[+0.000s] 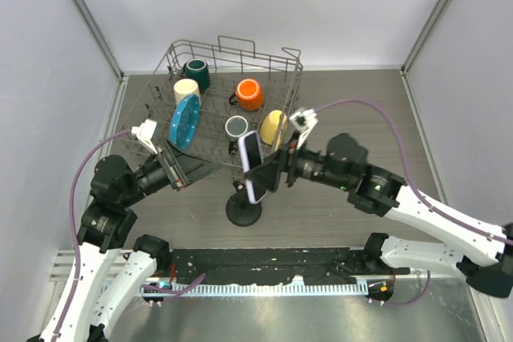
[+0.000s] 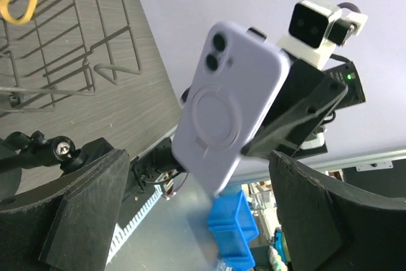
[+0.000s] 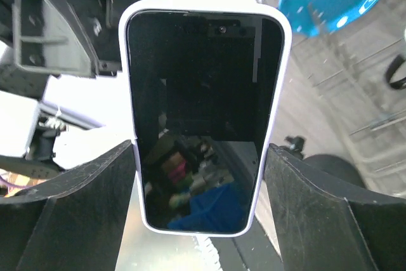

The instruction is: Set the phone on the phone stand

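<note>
The phone [image 1: 252, 166] has a black screen and a pale lilac rim. It is held upright in the air just above the phone stand [image 1: 243, 211], a black disc base with a short arm, and does not rest on it. My right gripper [image 1: 269, 171] is shut on the phone's long edges. The right wrist view shows the screen [image 3: 200, 118] between my right gripper's [image 3: 200, 182] fingers, with the stand [image 3: 330, 172] low behind it. My left gripper [image 1: 183, 172] is open and empty, left of the stand. In the left wrist view it [image 2: 196, 217] faces the phone's lilac back [image 2: 225, 106].
A wire dish rack [image 1: 232, 54] stands behind the stand. It holds a teal mug [image 1: 195, 74], an orange mug [image 1: 249, 94], a yellow mug [image 1: 273, 126], other mugs and a blue plate [image 1: 184, 120]. A blue bin [image 2: 231, 226] lies beyond the table's near edge.
</note>
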`<state>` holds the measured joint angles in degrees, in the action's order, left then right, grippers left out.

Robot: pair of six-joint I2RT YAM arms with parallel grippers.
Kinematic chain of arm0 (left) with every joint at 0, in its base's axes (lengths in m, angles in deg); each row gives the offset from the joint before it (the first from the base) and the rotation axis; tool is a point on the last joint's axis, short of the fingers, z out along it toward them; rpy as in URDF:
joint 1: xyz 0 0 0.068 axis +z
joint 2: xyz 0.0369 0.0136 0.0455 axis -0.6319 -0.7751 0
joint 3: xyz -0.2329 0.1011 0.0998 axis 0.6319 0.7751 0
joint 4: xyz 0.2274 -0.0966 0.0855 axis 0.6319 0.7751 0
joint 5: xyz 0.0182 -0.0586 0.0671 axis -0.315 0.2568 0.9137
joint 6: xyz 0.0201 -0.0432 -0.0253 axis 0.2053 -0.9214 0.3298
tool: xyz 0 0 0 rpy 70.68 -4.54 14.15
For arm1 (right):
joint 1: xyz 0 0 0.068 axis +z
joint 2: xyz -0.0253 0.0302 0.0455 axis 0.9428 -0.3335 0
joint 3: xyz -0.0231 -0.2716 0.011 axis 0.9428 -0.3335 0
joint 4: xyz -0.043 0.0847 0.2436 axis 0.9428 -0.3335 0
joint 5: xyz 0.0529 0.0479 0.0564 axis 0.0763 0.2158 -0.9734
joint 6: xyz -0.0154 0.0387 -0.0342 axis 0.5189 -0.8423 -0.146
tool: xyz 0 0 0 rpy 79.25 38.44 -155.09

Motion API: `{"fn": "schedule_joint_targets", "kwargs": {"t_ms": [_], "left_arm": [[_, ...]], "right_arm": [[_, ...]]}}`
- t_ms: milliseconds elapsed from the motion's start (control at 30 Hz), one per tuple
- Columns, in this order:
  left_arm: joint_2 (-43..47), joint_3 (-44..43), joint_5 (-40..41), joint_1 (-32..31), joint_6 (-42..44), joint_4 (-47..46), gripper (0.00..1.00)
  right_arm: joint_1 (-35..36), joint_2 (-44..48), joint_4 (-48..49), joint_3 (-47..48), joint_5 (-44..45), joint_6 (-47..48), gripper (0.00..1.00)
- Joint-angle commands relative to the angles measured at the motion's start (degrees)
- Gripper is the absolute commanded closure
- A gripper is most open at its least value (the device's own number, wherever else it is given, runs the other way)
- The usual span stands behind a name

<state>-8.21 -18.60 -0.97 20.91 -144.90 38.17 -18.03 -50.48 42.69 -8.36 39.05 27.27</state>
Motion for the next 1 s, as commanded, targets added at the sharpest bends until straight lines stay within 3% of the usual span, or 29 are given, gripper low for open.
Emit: {"fn": "schedule_joint_targets", "kwargs": {"t_ms": [0, 167, 367, 533, 733, 967], "left_arm": [[0.8, -6.1, 1.0, -0.1, 8.9, 6.0, 0.05], [1.1, -11.1, 9.5, -0.1, 21.1, 21.8, 0.04], [2.7, -9.4, 9.8, 0.0, 22.4, 22.7, 0.03], [3.4, -9.0, 9.3, 0.0, 22.7, 22.7, 0.09], [3.8, -7.8, 7.5, -0.1, 22.6, 22.4, 0.35], [3.4, -7.1, 5.3, 0.0, 23.1, 22.1, 0.54]], "right_arm": [[9.2, -3.9, 2.0, 8.3, 11.0, 1.8, 0.99], [16.2, -12.6, -3.8, 14.9, 23.8, 3.1, 0.99], [24.1, -20.3, -7.5, 21.3, 32.7, 5.8, 0.99], [27.0, -23.5, -6.8, 23.8, 32.6, 6.8, 0.99], [29.0, -25.6, -6.3, 25.3, 33.5, 8.1, 0.99], [29.3, -27.6, -6.8, 26.6, 32.4, 8.8, 0.99]]}}
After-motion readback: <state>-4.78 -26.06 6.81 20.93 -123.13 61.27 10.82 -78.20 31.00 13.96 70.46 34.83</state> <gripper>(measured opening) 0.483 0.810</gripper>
